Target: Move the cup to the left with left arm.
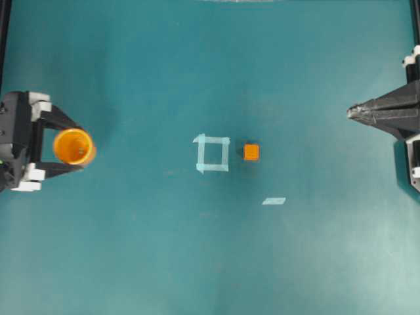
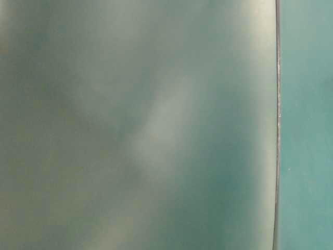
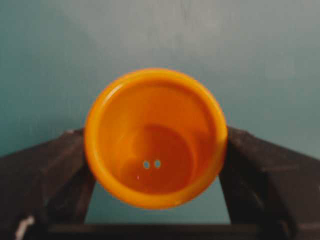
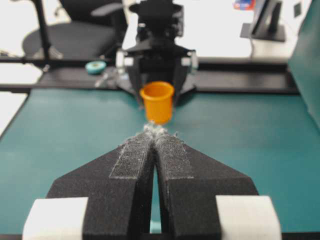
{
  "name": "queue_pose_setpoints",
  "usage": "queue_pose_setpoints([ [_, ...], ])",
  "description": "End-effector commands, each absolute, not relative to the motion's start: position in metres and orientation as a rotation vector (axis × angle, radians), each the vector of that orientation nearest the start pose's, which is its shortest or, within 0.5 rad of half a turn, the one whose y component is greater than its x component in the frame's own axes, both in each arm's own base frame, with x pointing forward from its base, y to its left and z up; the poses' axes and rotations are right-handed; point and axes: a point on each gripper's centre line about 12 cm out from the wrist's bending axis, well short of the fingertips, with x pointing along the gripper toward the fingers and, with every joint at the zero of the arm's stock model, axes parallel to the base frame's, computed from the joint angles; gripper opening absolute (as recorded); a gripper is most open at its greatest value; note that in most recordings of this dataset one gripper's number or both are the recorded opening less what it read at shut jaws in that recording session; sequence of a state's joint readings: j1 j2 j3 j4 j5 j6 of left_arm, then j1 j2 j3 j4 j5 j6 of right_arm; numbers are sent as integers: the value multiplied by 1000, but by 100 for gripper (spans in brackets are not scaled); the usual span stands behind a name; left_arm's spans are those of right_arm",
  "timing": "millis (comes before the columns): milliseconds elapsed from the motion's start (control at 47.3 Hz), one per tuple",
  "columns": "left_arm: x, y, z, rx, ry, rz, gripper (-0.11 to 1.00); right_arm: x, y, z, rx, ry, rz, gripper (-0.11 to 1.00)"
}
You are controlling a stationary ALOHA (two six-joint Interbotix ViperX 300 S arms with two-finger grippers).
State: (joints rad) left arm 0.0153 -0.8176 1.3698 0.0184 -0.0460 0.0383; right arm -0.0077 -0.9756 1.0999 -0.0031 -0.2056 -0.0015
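The orange cup point(image 1: 73, 146) stands upright at the far left of the green table, with its open mouth facing up. My left gripper point(image 1: 77, 147) has one black finger on each side of the cup, and both touch its wall. In the left wrist view the cup point(image 3: 155, 137) fills the space between the two fingers point(image 3: 45, 175), and its rim overlaps them. I cannot tell whether the cup rests on the table or hangs just above it. My right gripper point(image 1: 350, 113) is shut and empty at the right edge. From the right wrist view the cup point(image 4: 157, 101) shows far ahead, beyond the right gripper point(image 4: 156, 134).
A small orange cube point(image 1: 251, 152) sits near the table's middle, just right of a pale tape square point(image 1: 212, 153). A short strip of tape point(image 1: 273, 201) lies below and to the right of the cube. The table-level view is a blur.
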Motion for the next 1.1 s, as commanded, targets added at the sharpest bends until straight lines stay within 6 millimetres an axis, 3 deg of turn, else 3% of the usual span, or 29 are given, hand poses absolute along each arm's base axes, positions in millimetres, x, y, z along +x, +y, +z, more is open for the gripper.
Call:
queue_pose_setpoints([
  [0, 177, 2, 167, 55, 508, -3, 71, 203, -2, 329, -4, -110, -9, -1],
  [1078, 167, -4, 164, 117, 461, -51, 71, 203, -2, 330, -2, -110, -9, -1],
])
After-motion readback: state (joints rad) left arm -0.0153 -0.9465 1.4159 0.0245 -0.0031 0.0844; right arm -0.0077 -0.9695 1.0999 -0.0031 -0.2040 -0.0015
